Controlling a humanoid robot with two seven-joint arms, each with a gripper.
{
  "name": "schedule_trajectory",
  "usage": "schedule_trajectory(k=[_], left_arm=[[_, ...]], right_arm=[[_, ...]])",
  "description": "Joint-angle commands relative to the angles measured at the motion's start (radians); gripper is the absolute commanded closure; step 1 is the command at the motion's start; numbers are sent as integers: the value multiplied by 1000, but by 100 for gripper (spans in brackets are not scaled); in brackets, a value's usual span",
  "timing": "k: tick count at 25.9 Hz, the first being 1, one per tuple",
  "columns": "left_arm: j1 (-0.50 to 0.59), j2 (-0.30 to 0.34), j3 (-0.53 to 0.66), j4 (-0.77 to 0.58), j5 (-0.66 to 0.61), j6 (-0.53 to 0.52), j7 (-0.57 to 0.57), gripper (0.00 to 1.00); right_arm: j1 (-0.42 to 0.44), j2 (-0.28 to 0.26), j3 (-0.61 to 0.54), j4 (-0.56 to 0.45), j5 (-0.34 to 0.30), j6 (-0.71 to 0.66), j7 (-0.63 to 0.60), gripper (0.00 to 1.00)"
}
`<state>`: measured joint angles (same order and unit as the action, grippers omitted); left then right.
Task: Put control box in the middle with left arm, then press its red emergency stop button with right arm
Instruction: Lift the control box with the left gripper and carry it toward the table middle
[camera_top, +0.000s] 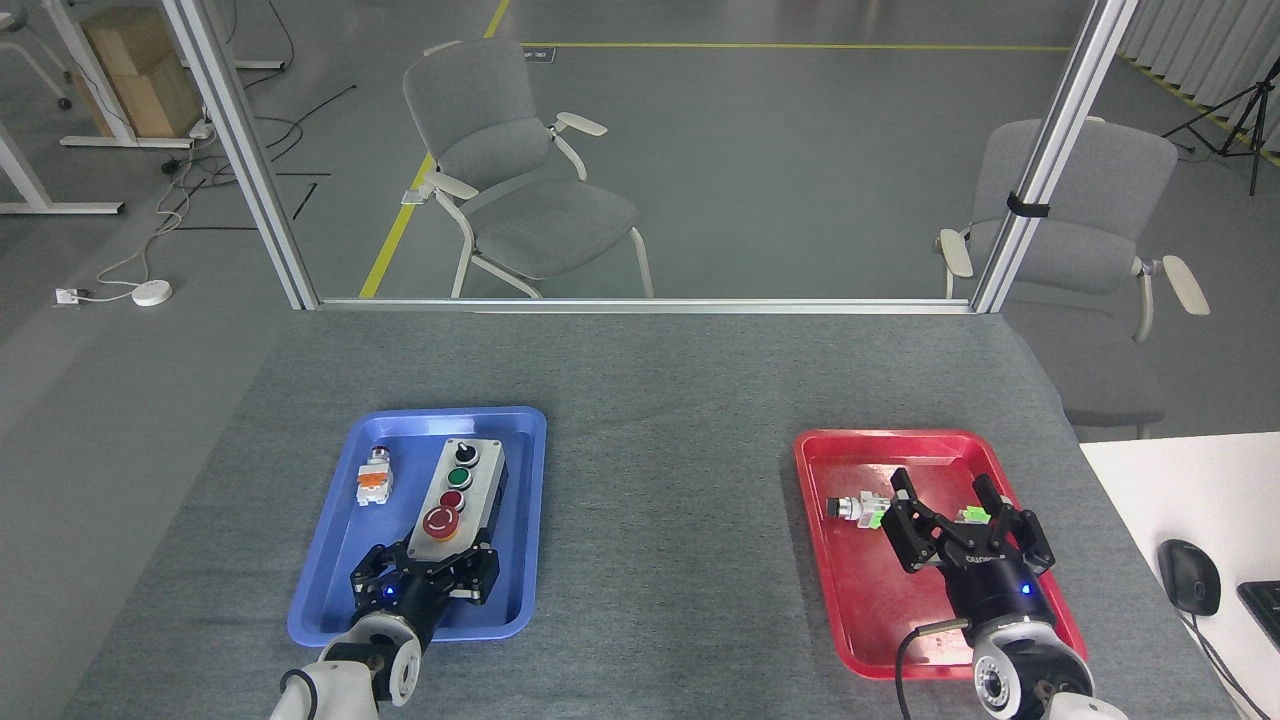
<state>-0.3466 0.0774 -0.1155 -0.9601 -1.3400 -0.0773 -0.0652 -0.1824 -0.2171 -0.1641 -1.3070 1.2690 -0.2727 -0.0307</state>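
Observation:
The control box (456, 488), pale grey on a black base, lies lengthwise in the blue tray (322, 575) at the left. Its red emergency stop button (440, 521) is the control nearest me, behind it a smaller red button, a green button and a black knob. My left gripper (428, 565) is closed around the box's near end, fingers on both sides. The box looks slightly raised at that end. My right gripper (946, 508) hovers open over the red tray (836, 590), holding nothing. The middle of the grey tabletop (665, 520) lies between the trays.
A small loose push-button with a white body and an orange piece (374, 481) lies in the blue tray left of the box. A small metal part with green pieces (858, 510) sits in the red tray beside my right gripper. A white desk with a mouse (1188, 576) adjoins the table's right.

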Motion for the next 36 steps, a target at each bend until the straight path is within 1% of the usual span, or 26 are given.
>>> schedule_trajectory(k=[1, 6, 10, 12, 15, 20, 23, 26, 31, 36], left_arm=[[-3, 2, 2, -22, 28, -29, 13, 100], [17, 24, 0, -221, 117, -58, 13, 100], [86, 12, -15, -358, 117, -78, 8, 100], [113, -11, -75, -405, 116, -72, 1, 100], [129, -36, -165, -422, 102, -62, 1, 100], [113, -94, -289, -376, 87, -6, -5, 100], [64, -123, -343, -293, 73, 16, -21, 100], [15, -153, -369, -186, 71, 16, -27, 100], [-55, -197, -397, -20, 71, 16, -25, 100], [-60, -208, -418, 24, 71, 17, -24, 100]], right_arm=[[0, -5, 0, 2, 0, 0, 0, 0], [0, -5, 0, 2, -2, 6, 0, 0], [-3, -7, -2, 23, -2, 1, 0, 0], [-6, -7, -2, 28, -2, 4, -1, 0], [-8, -8, -2, 28, -2, 3, -1, 0], [-11, -8, -2, 28, -2, 3, -1, 0], [-17, -8, -2, 28, -2, 1, -1, 0], [-19, -8, -2, 28, -3, 0, 0, 0], [-20, -10, -2, 28, -31, 0, 0, 0], [-19, -8, -2, 28, -56, 1, -1, 0]])
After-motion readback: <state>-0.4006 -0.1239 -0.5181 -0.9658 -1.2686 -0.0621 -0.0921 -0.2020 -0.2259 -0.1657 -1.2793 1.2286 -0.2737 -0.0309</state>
